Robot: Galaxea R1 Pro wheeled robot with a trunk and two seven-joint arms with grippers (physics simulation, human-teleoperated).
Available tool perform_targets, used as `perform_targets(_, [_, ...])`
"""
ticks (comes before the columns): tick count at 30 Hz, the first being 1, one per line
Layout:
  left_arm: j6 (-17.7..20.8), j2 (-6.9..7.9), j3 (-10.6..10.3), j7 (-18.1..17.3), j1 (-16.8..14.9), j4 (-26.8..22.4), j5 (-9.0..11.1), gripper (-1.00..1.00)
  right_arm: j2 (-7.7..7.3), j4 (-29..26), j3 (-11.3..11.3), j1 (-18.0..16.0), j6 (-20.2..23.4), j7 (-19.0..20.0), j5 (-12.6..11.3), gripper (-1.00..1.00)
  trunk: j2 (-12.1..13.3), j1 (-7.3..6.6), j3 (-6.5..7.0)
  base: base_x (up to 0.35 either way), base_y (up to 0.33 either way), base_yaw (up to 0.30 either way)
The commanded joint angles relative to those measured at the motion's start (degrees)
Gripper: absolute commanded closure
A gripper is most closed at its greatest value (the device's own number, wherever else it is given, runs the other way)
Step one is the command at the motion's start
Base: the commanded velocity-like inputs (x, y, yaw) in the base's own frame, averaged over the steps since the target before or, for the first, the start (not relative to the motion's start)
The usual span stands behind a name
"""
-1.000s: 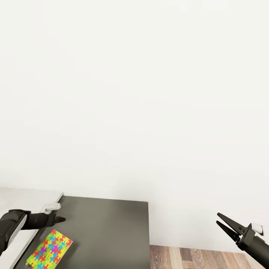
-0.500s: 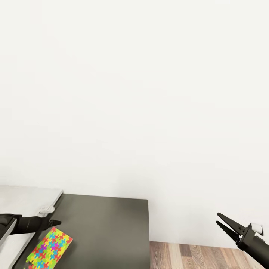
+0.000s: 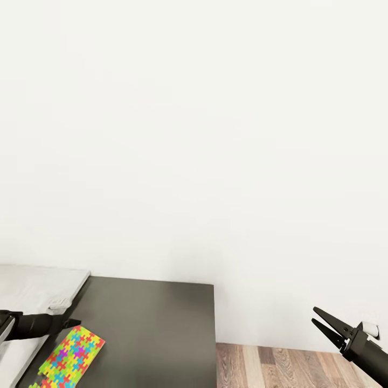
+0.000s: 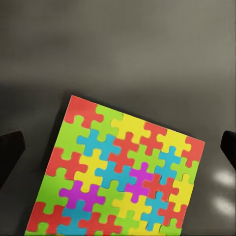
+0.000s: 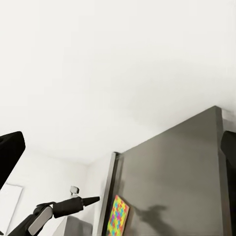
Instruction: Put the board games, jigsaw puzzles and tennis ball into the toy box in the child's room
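A colourful jigsaw puzzle (image 3: 70,357) lies flat near the left front of the dark table (image 3: 156,323). My left gripper (image 3: 74,323) hovers just above the puzzle's far edge, pointing right. In the left wrist view the puzzle (image 4: 123,172) lies below the gripper (image 4: 119,150), whose fingers (image 4: 10,157) stand wide apart with nothing between them. My right gripper (image 3: 322,319) hangs open over the wooden floor, right of the table. From the right wrist view the puzzle (image 5: 118,215) and the left arm (image 5: 64,206) show beyond the table top (image 5: 172,167). The other toys and the toy box are out of view.
A light grey surface (image 3: 32,285) adjoins the table's left side. A plain white wall (image 3: 194,134) rises behind the table. Wooden floor (image 3: 280,369) lies to the right.
My left arm has drawn back to the left and sunk a little, ending over the puzzle's far edge. The head view has tilted slightly. The right gripper has not moved.
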Motion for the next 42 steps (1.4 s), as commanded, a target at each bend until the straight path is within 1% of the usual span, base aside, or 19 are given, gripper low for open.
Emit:
perform_targets(1, [0.5,0.03,0.2,-0.2,0.0,0.1,0.1,-1.00,-0.01,0.0,0.0,0.0,0.3,0.1,0.0,-1.00,-0.1,0.03,-0.21,0.000,0.000,0.000])
perform_targets(5, [-0.1,0.12,0.1,-0.3,0.0,0.3,0.1,-1.00,-0.01,0.0,0.0,0.0,0.3,0.2,0.0,-1.00,-0.1,0.03,-0.58,0.000,0.000,0.000])
perform_targets(10, [-2.5,0.12,0.1,-0.5,0.0,1.4,0.2,-1.00,-0.01,0.0,0.0,0.0,0.3,0.2,0.1,-1.00,-0.1,0.03,-1.05,0.000,0.000,0.000])
perform_targets(14, [-3.0,0.11,0.1,-0.6,0.0,1.8,0.2,-1.00,-0.01,0.0,-0.1,0.0,0.3,0.2,0.1,-1.00,-0.1,0.03,-1.42,0.000,0.000,0.000])
perform_targets(29, [-4.0,0.11,0.1,-0.6,0.0,1.9,0.2,-1.00,-0.01,0.0,-0.1,0.0,0.3,0.2,0.1,-1.00,-0.1,0.03,-2.82,0.000,0.000,0.000])
perform_targets(42, [-4.1,0.11,-0.1,-0.6,0.0,1.9,0.1,-1.00,-0.01,0.0,-0.1,0.0,0.3,0.3,0.1,-1.00,-0.1,0.03,-4.03,0.000,0.000,0.000])
